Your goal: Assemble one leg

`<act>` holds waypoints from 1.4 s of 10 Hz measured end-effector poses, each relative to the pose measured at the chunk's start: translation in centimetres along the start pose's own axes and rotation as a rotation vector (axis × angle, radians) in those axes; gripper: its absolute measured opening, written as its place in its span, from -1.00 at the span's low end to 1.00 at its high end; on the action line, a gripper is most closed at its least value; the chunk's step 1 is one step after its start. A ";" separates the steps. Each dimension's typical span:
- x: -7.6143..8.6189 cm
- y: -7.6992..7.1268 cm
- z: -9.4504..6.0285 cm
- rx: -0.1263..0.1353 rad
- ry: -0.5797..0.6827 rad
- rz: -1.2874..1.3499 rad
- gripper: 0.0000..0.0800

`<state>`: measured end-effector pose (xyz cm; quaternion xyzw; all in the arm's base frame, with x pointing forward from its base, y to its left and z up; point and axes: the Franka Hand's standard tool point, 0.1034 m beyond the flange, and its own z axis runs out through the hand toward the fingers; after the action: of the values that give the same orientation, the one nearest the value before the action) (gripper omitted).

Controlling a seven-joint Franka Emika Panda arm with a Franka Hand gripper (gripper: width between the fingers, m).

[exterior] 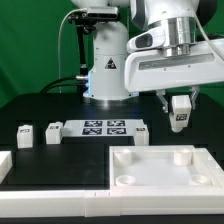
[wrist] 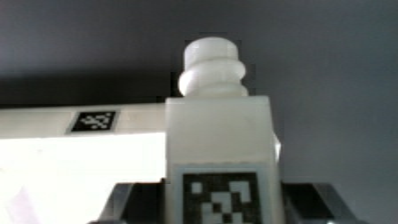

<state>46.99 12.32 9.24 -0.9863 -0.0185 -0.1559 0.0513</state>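
Observation:
My gripper [exterior: 180, 103] is shut on a leg [exterior: 180, 115], a small white block with a black-and-white tag, and holds it in the air above the far right corner of the large white table piece [exterior: 160, 168]. In the wrist view the held leg [wrist: 221, 130] fills the middle, its screw tip pointing away, with dark fingers [wrist: 139, 200] on both sides. Two more legs [exterior: 24, 135] [exterior: 53, 130] stand on the table at the exterior view's left.
The marker board [exterior: 104, 128] lies on the black table in front of the robot base [exterior: 105, 70]. A white part [exterior: 4, 165] sits at the left edge. The table piece has round corner sockets [exterior: 182, 156]. Another tag [wrist: 95, 121] shows in the wrist view.

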 end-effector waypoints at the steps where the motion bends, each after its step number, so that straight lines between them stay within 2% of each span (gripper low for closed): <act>1: 1.0 0.3 0.2 0.001 0.088 -0.057 -0.27; 3: 3.1 2.7 1.2 -0.019 0.102 -0.125 -0.27; 5: 6.7 3.5 1.6 -0.023 0.135 -0.123 -0.27; 6: 7.4 3.8 2.1 -0.025 0.149 -0.131 -0.27; 10: 7.5 3.8 2.0 -0.032 0.214 -0.134 -0.27; 11: 7.1 3.4 2.4 -0.032 0.249 -0.142 -0.27; 12: 6.7 3.3 3.3 -0.027 0.218 -0.142 -0.27; 13: 7.2 2.7 3.5 -0.017 0.183 -0.146 -0.27; 14: 8.3 1.9 3.3 -0.009 0.198 -0.153 -0.27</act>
<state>56.01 10.94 8.48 -0.9620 -0.0879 -0.2561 0.0363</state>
